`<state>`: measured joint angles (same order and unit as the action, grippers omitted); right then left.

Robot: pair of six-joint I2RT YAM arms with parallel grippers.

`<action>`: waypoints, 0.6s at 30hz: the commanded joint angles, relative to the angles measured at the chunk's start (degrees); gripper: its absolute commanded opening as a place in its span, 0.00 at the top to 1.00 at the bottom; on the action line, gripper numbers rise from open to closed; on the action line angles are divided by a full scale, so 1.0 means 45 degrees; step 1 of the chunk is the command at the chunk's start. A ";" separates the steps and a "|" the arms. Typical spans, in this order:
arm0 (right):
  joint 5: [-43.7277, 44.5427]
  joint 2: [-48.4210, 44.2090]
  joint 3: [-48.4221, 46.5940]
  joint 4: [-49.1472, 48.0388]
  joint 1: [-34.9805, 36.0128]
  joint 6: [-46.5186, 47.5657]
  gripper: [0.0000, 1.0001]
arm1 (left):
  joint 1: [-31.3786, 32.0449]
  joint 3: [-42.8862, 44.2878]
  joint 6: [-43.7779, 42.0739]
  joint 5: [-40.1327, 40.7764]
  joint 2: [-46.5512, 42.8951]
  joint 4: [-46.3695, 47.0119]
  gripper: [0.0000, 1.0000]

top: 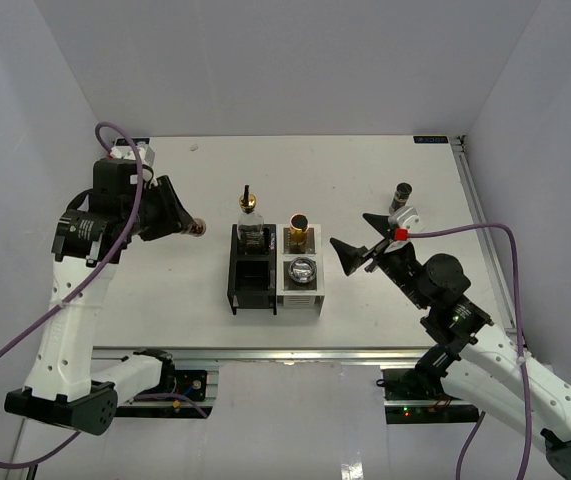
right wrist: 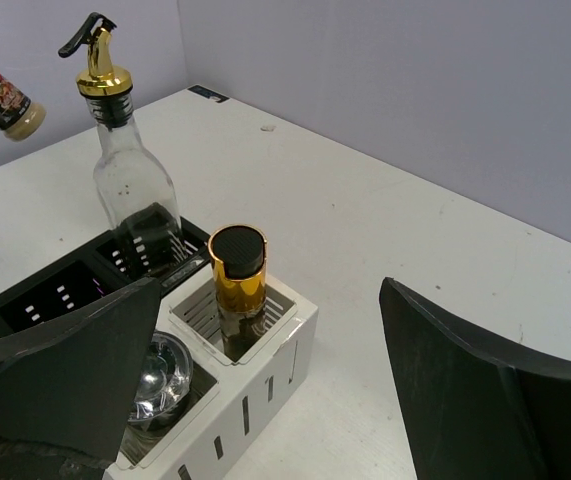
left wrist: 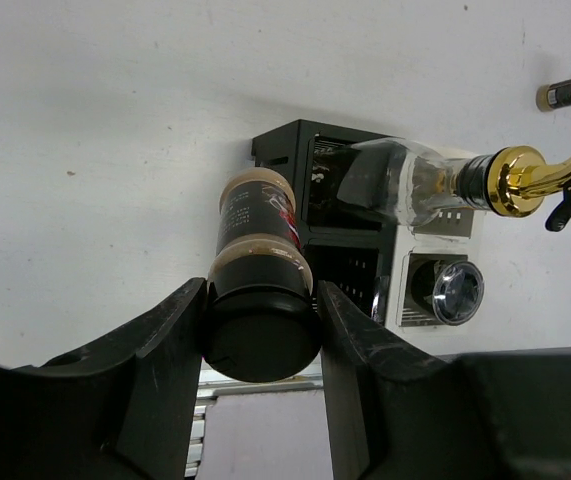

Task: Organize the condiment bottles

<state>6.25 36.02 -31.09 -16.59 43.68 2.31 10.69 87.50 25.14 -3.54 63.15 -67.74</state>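
tabletop (top: 365, 180): white, rack (top: 233, 285) central.
left jaws: pinching brown jar (left wrist: 257, 240) (by its lid).
right jaws: spread.
tip: lower upright into free slot (top: 253, 283).

Pourer bottle (top: 251, 222) crowds the rack's (top: 233, 290) one free black compartment.

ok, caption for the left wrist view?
Left gripper clamps black-lidded beige-filled jar near black-and-white compartment rack holding clear gold-spouted glass bottle.
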 commanded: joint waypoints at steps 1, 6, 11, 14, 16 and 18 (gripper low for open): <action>0.0553 0.0061 -0.0591 -0.0396 0.0010 0.0200 0.03 | 0.0788 -0.0070 0.0117 0.0384 -0.0156 -0.0113 1.00; 0.0621 0.0294 -0.0591 -0.0377 0.0020 0.0249 0.03 | 0.1991 -0.0186 0.0679 0.1070 -0.0010 -0.0202 1.00; 0.0738 0.0316 -0.0552 -0.0279 0.0000 0.0268 0.03 | 0.2838 -0.0401 0.1326 0.1683 -0.0126 -0.0434 1.00; 0.0778 0.0360 -0.0609 -0.0246 0.0000 0.0308 0.03 | 0.3120 -0.0792 0.1719 0.1498 -0.0456 -0.0345 1.00; 0.0774 0.0383 -0.0654 -0.0235 0.0000 0.0303 0.03 | 0.3388 -0.1405 0.1895 0.1285 -0.0735 -0.0038 1.00; 0.0761 0.0432 -0.0688 -0.0201 0.0019 0.0308 0.03 | 0.3583 -0.1895 0.2109 0.1332 -0.1025 -0.0028 1.00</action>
<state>8.48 37.94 -31.27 -16.31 43.68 3.08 25.19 81.89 31.66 2.31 61.61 -68.46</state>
